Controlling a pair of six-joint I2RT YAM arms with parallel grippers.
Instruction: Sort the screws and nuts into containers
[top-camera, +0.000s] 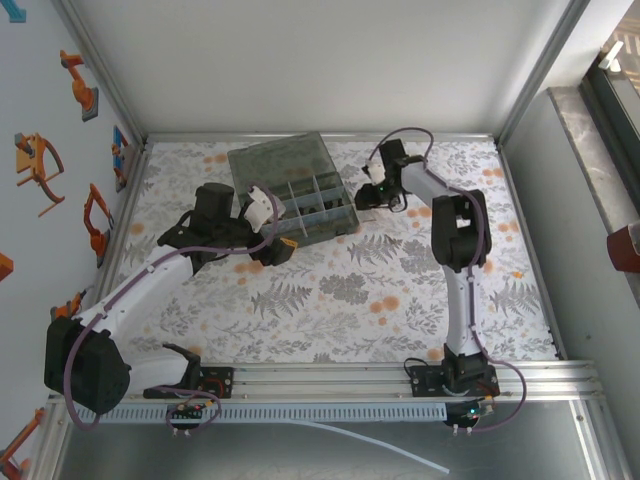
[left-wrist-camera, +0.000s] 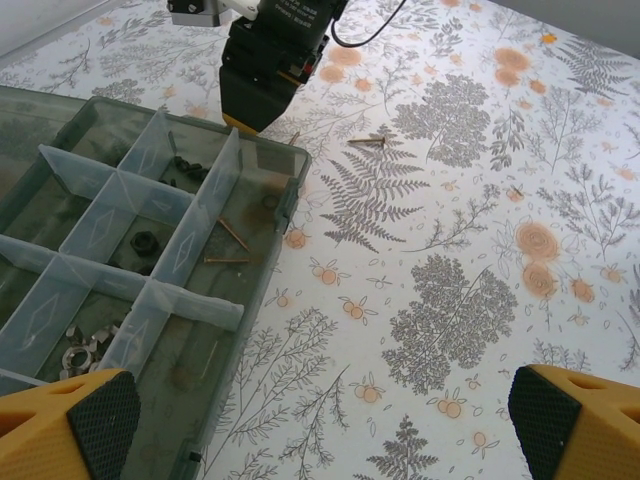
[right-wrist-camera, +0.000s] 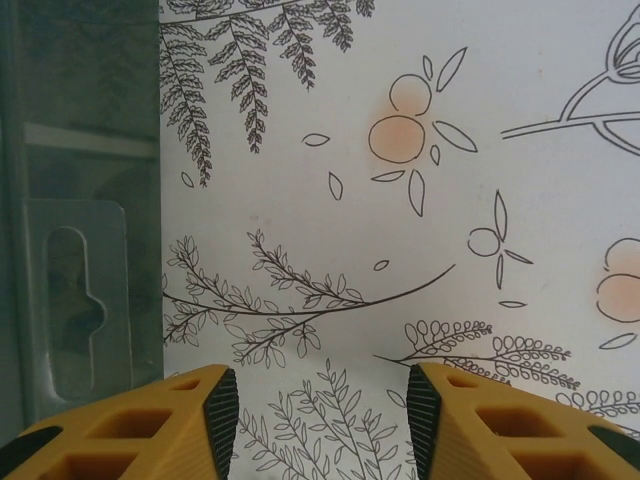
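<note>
Operator: Where are the screws (left-wrist-camera: 232, 236)?

Observer: Two brass-looking ones lie in one compartment of the organiser box (left-wrist-camera: 262, 300), ahead and to the left of the left pincer (left-wrist-camera: 325, 425). Black nuts (left-wrist-camera: 186, 168) sit in cells further in, and silver nuts (left-wrist-camera: 85, 347) in the cell nearest that pincer. One loose screw (left-wrist-camera: 368, 141) lies on the desk (left-wrist-camera: 450, 300) far ahead of it, just beside the right pincer (right-wrist-camera: 322, 405) on the side away from the box.

Operator: And the pincers themselves?

Observer: The left is spread wide and carries nothing. The right is spread partway over bare desk, with nothing between its pads and the box wall close on its left.

Operator: So the loose screw looks like the right one's job?

Observer: Probably. I'd centre it over the shaft with the pads set across it, not along it. Go low enough to nearly brush the desk, then close gently, because something that small can roll or skip out. Lift straight up and let go over the screw compartment, clear of the nut cells.
</note>
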